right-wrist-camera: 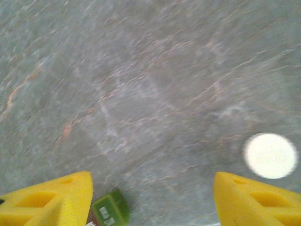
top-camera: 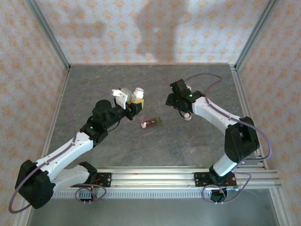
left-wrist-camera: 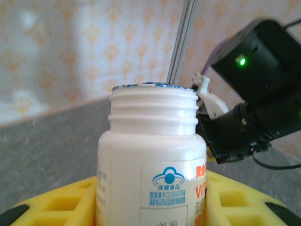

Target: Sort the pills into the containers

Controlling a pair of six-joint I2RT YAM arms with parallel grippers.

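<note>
Lying flat, containers (top-camera: 151, 123): reddish-brown strip, seemingly green-ended; left fingers (left-wrist-camera: 56, 205) round bottle (left-wrist-camera: 153, 155), right fingers (right-wrist-camera: 51, 200) apart.

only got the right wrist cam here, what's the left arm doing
Observer: The left gripper holds a white bottle between its fingers.
Operator: is it closed
Observer: No, its threaded neck stands bare.
Operator: what lies between the arms
Observer: The containers, a reddish-brown strip with a green end, flat on the table.
</note>
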